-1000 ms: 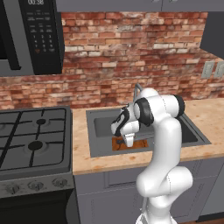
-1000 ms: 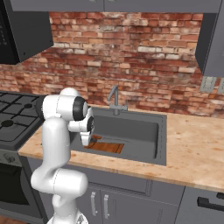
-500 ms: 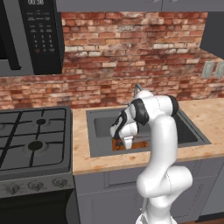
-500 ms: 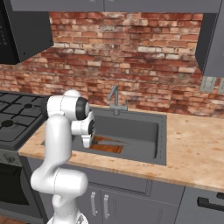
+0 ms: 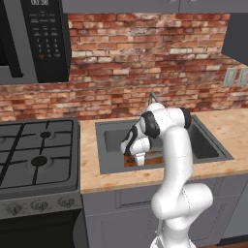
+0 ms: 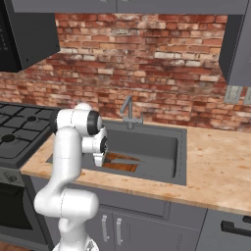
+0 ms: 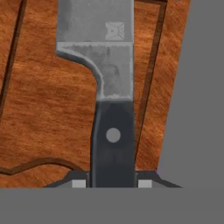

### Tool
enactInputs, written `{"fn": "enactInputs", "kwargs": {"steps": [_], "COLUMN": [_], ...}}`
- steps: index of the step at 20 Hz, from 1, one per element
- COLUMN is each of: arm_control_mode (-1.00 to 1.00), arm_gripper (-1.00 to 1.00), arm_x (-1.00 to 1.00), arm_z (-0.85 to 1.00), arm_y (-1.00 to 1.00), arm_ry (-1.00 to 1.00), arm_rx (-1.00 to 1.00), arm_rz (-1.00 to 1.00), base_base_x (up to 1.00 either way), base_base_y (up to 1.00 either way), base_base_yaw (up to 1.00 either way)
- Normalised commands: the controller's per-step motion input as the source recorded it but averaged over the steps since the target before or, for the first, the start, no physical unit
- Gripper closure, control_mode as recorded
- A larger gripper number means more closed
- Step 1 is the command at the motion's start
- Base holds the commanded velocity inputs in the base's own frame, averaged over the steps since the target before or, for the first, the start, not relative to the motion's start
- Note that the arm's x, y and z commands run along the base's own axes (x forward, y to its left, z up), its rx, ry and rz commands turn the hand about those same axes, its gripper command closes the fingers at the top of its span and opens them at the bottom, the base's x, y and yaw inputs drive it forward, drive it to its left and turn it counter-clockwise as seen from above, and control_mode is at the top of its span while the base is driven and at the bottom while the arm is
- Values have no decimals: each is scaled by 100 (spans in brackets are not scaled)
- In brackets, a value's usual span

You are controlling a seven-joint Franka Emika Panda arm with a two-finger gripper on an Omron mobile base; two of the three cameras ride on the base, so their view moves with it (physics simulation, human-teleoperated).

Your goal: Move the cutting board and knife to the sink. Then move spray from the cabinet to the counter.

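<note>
Knife [image 7: 111, 87]: black handle sits between the two fingertips of the claw [image 7: 112, 183], blade pointing away over the cutting board [image 7: 48, 118]; seemingly low over the wood or resting on it, I cannot tell which.
Claw: clenched on the knife handle, down inside the sink [image 6: 162, 147].
Cutting board: lies flat on the basin floor, at the near left part, by the front wall.
Risk, early release: if the knife hangs above the board, letting go could make it bounce or skid off.
Risk, withdrawal: lifting before the fingers part fully would drag the knife back out.
Risk, reach: the arm's elbow passes close over the bench [image 5: 89, 160] edge; a wide swing could clip the faucet [image 6: 128, 110].
Remaining: the spray step looks not yet begun.
</note>
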Motion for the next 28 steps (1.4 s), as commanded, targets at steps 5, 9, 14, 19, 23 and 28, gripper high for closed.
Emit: {"fn": "enactInputs", "kwargs": {"steps": [5,9,14,19,23,28], "arm_control_mode": [-100,-100,-100,-100,-100,-100], "arm_gripper": [100,100,100,100,100,100], "arm_x": [18,15,14,17,20,21], "arm_z": [-25,-25,-25,-23,-21,-20], "arm_y": [-1,-2,-3,-2,-3,-3], "arm_ry": [0,0,0,0,0,0], "arm_rx": [0,0,0,0,0,0], "arm_rz": [0,0,0,0,0,0], "base_base_x": [0,0,0,0,0,0], "base_base_y": [0,0,0,0,0,0], "base_base_yaw": [0,0,0,0,0,0]}}
